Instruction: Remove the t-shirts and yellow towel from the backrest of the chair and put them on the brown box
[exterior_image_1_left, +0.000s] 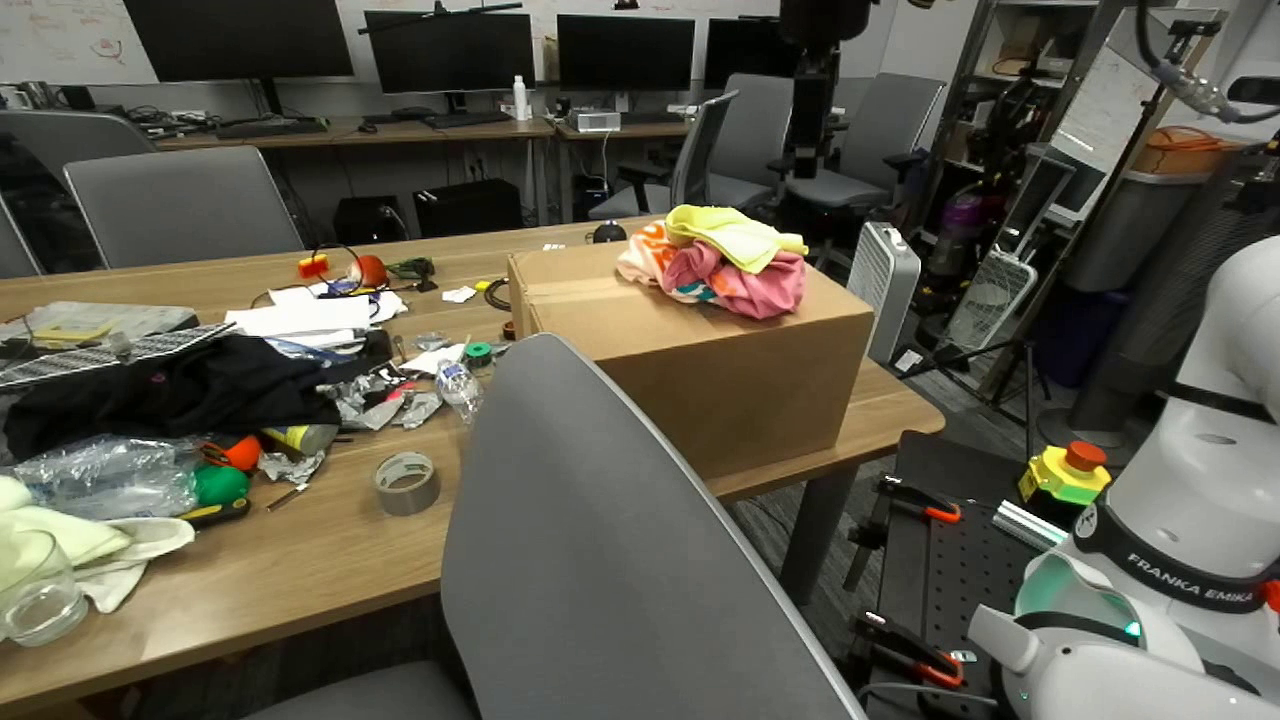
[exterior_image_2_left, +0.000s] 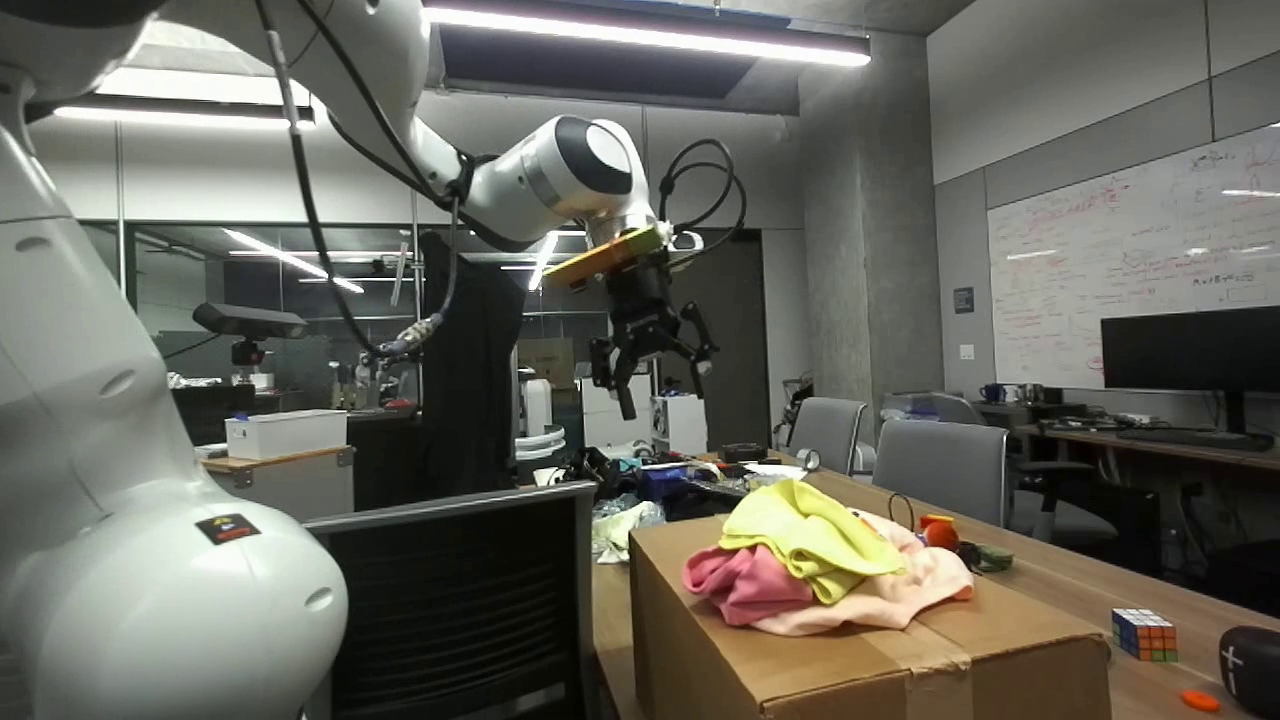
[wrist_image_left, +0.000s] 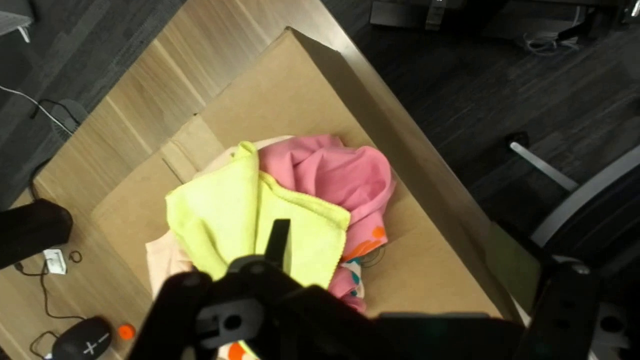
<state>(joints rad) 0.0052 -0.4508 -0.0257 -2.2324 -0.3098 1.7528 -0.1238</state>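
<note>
towel (exterior_image_2_left: 805, 535) and t-shirts (exterior_image_2_left: 750, 590) we see on the box (exterior_image_2_left: 830, 665), lower right in an exterior view; gripper (exterior_image_2_left: 664, 396) mid-frame, jaws apart.

Free for passing in the open air between gripper (exterior_image_2_left: 664, 398) and yellow towel (exterior_image_2_left: 805, 538), and over bare end of brown box (exterior_image_1_left: 578, 315). Blocked beside this box by chair backrest (exterior_image_1_left: 600, 520); on table (exterior_image_1_left: 300, 570), by tape roll (exterior_image_1_left: 407, 484) and black cloth (exterior_image_1_left: 180, 392).
</note>
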